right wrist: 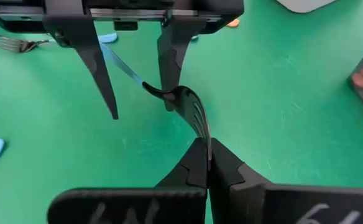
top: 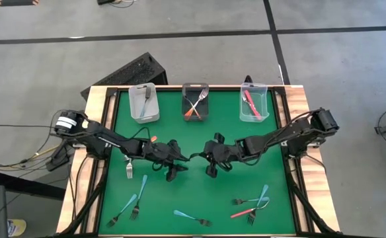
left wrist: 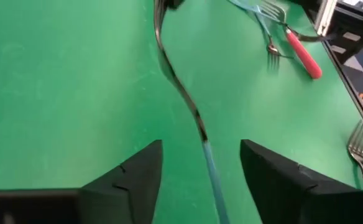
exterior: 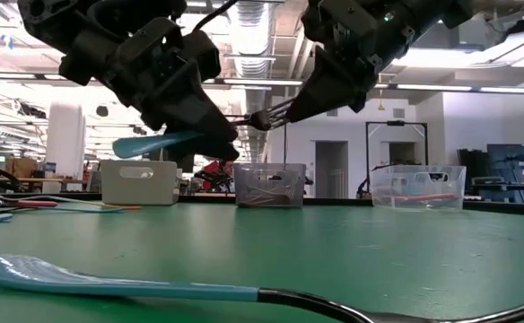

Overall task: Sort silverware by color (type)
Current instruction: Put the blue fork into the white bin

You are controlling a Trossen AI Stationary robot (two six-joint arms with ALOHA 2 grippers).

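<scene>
Forks (top: 254, 212) scattered across green table (top: 199, 142)

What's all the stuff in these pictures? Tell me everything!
mat: one, green, on the table
white bin: one, far left, holds a lone fork
dark bin: one, far middle, holds orange forks
clear bin: one, far right, holds red forks
loose forks: about six, mostly blue, one red, near side of mat
held fork: one, blue handle, in the air between the grippers
left gripper: one, dark, open around the handle
right gripper: one, dark, shut on the tines
</scene>
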